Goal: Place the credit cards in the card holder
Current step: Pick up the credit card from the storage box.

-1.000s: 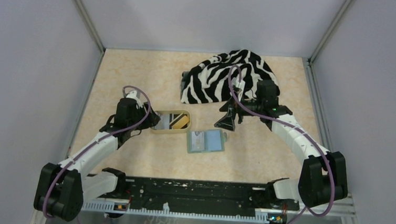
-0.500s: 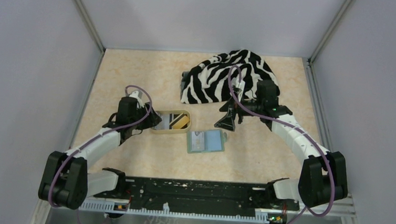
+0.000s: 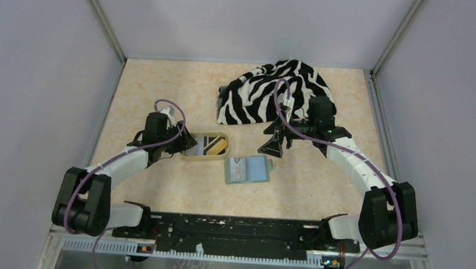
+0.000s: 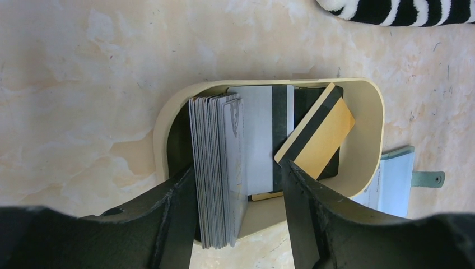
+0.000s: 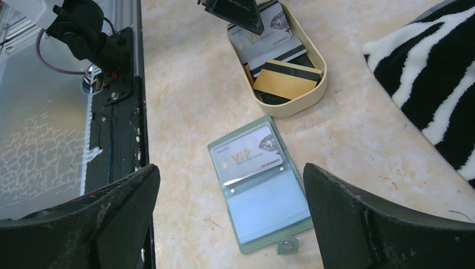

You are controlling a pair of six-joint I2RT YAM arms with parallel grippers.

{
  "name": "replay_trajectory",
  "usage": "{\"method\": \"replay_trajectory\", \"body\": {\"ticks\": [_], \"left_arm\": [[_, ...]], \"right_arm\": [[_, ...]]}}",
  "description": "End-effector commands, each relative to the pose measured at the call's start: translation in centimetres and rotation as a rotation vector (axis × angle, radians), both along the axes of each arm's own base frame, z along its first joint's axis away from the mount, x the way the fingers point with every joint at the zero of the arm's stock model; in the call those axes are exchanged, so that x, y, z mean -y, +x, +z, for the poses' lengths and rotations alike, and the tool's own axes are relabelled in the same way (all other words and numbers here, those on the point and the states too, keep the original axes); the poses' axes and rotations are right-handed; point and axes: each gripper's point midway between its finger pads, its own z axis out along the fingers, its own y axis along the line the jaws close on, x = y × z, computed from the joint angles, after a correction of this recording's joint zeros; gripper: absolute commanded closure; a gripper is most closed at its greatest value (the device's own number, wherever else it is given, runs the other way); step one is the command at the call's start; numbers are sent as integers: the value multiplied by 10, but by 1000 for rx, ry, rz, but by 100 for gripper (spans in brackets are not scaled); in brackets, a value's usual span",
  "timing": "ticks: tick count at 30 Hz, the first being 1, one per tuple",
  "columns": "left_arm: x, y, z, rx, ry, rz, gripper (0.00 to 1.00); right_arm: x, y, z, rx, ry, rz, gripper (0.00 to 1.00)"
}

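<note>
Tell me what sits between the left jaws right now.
Left wrist view: the left gripper stands open around a stack of grey credit cards on edge in the tan tray, with a flat silver card beside it.

Left wrist view: both fingers (image 4: 162, 224) of the left claw (image 4: 238, 168) run off the bottom edge. We cannot count the credit cards (image 4: 218, 168) standing on edge; the stack masks the tray (image 4: 369, 123) floor beneath it. The card holder (image 4: 395, 179) shows only a corner past the tray rim and the right finger. The zebra cloth (image 4: 403, 8) is clipped by the top edge.

Right wrist view: the right claw (image 5: 229, 168) is cut off at the bottom. The small print on the pocketed card (image 5: 249, 157) is too fine to read (only "VIP" is legible).

Top view: the left claw covers the tray's left end, so we cannot tell whether it touches the cards.
</note>
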Motion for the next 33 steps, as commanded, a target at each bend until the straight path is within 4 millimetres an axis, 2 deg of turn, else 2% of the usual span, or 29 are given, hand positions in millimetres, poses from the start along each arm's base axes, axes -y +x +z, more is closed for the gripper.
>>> {"method": "replay_trajectory", "body": {"ticks": [1,10,24,33], "left_arm": [[5,9,8,7,-24,-12,41],[4,10,16,15,-19,-8,49],[-3,4,30,37,-12,11,51],[-11,0,27,27,12,44,55]], "right_arm": [[-3,6,15,64,29,28,3],[-3,5,15,65,30,29,3],[-3,5,16,66,31,32,3],[-3,5,16,65,32,33,3]]}}
